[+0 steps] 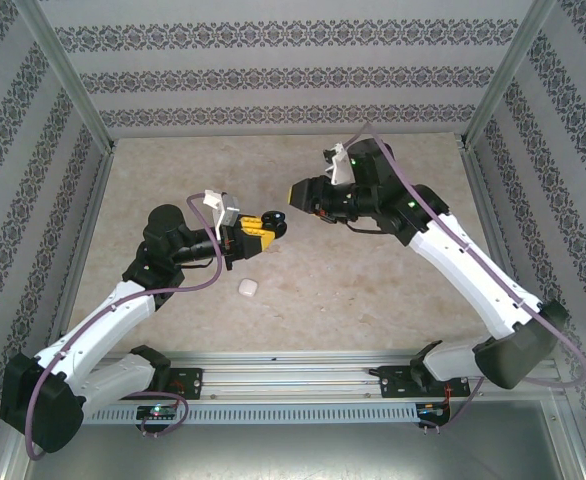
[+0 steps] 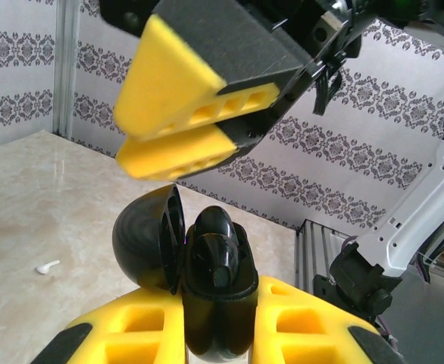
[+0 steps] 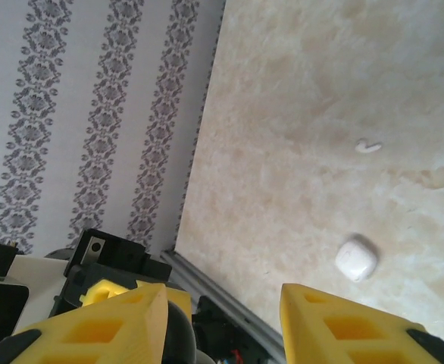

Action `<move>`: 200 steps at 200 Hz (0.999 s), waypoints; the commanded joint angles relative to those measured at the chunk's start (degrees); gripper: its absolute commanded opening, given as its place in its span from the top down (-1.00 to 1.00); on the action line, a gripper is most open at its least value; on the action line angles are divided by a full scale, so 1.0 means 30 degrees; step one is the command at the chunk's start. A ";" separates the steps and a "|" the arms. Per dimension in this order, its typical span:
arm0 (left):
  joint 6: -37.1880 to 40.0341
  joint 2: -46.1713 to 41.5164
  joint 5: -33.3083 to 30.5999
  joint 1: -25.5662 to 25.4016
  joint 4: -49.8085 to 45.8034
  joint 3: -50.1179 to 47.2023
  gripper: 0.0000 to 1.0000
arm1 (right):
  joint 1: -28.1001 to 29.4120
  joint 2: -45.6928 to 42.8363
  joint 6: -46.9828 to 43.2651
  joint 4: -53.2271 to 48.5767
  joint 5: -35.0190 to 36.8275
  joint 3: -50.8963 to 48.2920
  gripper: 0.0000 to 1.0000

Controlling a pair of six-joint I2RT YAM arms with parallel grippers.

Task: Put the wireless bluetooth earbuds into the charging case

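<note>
Tabletop (image 1: 373, 290) with tiny, indistinct white earbud (image 3: 367, 145)

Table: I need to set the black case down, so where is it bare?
Bare: the far strip of table along the back wall; the near-right patch between right arm and front rail. Crowded: the centre, where the left gripper, holding the black case, faces the right gripper; white case and earbud lie nearby.
</note>
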 commanded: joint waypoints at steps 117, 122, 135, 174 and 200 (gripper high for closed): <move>-0.1237 0.0610 -0.0055 -0.0079 -0.0927 0.1233 1.00 | 0.0100 0.1593 0.0936 0.2204 -0.6069 0.0141 0.23; -0.1293 0.0646 -0.0175 -0.0073 -0.0941 0.1261 1.00 | 0.0099 0.1533 0.0857 0.2157 -0.6098 0.0197 0.23; -0.1555 0.0720 -0.0557 -0.0066 -0.1093 0.1289 1.00 | 0.0072 0.1390 0.0578 0.1998 -0.6106 0.0344 0.24; -0.2203 0.0855 -0.1685 -0.0048 -0.2325 0.1576 1.00 | -0.0196 0.0271 -0.0112 0.2009 -0.5681 0.0176 0.26; -0.2658 0.0983 -0.1923 0.0023 -0.2640 0.1536 1.00 | -0.0807 -0.1022 -0.0223 0.2858 -0.5104 -0.0398 0.30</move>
